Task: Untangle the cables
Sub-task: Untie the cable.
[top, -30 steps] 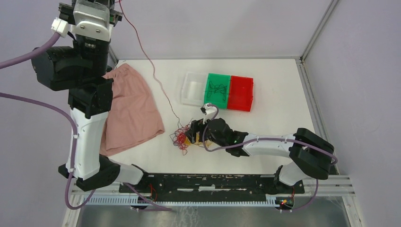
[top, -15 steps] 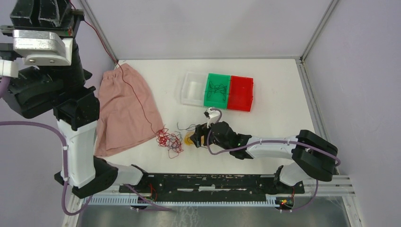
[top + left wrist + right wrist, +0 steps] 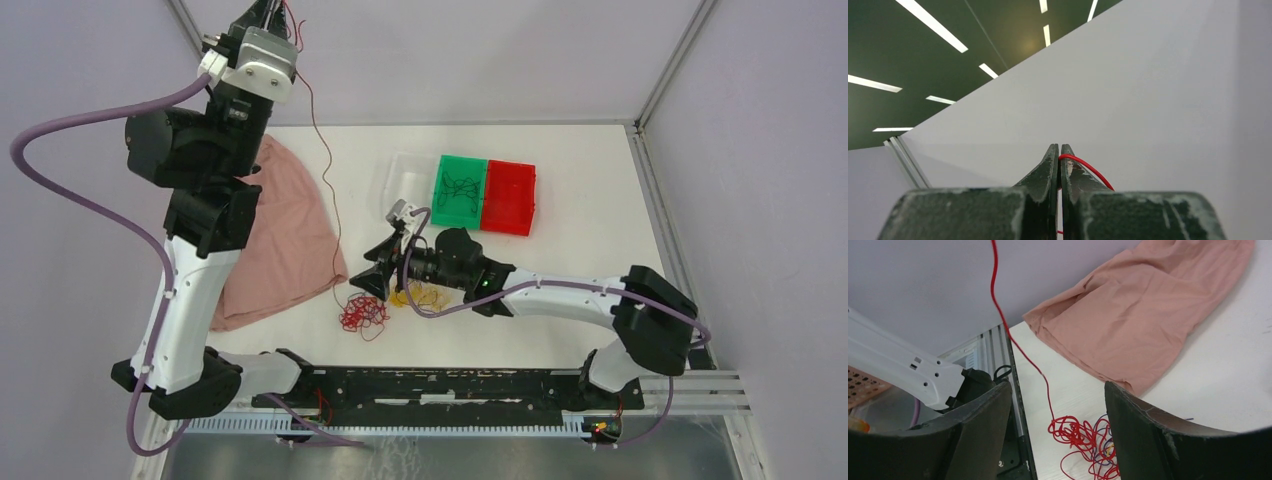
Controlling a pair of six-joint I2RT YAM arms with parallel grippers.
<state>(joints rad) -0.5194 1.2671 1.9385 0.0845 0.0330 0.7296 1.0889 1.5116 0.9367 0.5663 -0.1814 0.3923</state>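
A tangle of red cables (image 3: 362, 313) lies on the white table, with dark blue strands in it (image 3: 1087, 438). Yellow cables (image 3: 428, 295) lie beside it under my right arm. One red strand (image 3: 328, 190) runs from the tangle up to my left gripper (image 3: 283, 12), raised high at the back left. That gripper (image 3: 1058, 148) is shut on the red strand (image 3: 1087, 167). My right gripper (image 3: 372, 279) is open and empty, just above and right of the tangle, its fingers (image 3: 1148, 425) spread.
A pink cloth (image 3: 285, 230) lies at the left of the table. A tray with clear, green (image 3: 460, 190) and red (image 3: 509, 197) compartments stands at the back; black cables lie in the green one. The black front rail (image 3: 450, 385) runs along the near edge.
My left arm swung right and down, pulling the red strand taut. The right gripper lifted and shifted left. The red tangle slid apart from the yellow cables.
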